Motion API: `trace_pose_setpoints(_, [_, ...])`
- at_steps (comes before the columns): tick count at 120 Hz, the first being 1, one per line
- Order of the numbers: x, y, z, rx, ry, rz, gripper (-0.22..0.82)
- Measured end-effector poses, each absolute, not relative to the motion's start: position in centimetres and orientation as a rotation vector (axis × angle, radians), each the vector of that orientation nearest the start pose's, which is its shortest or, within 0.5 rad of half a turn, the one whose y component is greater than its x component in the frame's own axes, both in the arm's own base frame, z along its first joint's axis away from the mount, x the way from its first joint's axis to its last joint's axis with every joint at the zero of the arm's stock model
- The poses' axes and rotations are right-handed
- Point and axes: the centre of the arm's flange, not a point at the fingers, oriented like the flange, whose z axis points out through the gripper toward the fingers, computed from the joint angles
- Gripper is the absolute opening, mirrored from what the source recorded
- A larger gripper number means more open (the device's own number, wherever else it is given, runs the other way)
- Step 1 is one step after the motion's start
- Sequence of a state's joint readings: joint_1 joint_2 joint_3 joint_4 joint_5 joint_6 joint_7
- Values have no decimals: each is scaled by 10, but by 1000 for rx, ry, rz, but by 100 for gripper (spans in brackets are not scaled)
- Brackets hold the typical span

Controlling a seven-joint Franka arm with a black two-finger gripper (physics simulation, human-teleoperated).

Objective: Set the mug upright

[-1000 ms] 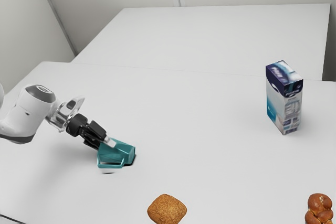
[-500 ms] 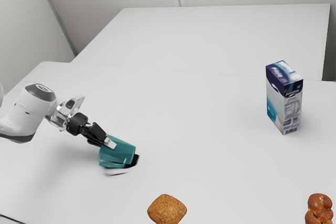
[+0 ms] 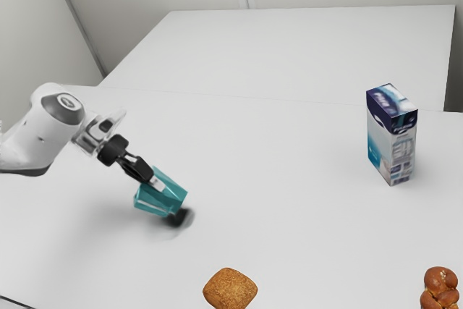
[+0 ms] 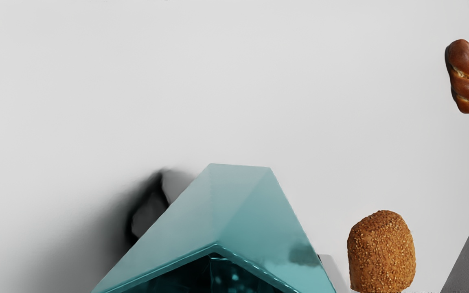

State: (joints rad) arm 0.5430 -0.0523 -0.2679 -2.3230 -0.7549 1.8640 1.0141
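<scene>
The tool [image 3: 154, 182] clamps the teal mug [image 3: 160, 201], tilted, off the counter [image 3: 289, 179] below. Righting and lowering apparently remain.

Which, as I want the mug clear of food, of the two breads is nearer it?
The seed-crusted brown roll; the glossy braided loaf lies farther off, toward the exterior view's right.

- A blue-and-white carton [image 3: 391, 142], upright on the white table [image 3: 289, 150]
- A seed-crusted bread roll [image 3: 230, 289], near the table's edge in the wrist view
- A glossy brown braided loaf [image 3: 440, 289], apart from the roll
</scene>
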Motion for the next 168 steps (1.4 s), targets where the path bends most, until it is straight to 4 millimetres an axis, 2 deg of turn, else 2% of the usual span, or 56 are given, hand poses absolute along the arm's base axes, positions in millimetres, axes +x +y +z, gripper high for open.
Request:
trace_pose_setpoints(16, [476, 24, 362, 2515, -640, 72, -15])
trace_pose_setpoints(22, [480, 11, 364, 2579, -709, 60, -15])
trace_pose_setpoints(34, [487, 0, 368, 2708, -800, 35, -16])
trace_pose_setpoints(51, [495, -12, 370, 2832, -833, 32, -15])
trace_pose_setpoints(84, [508, -21, 365, 2976, -778, 61, -15])
trace_pose_setpoints(110, [524, -25, 355, 3008, -697, 61, -15])
trace_pose_setpoints(155, [525, -18, 343, 3042, -513, -39, -15])
trace_pose_setpoints(168, [525, -19, 342, 3048, -486, -51, -11])
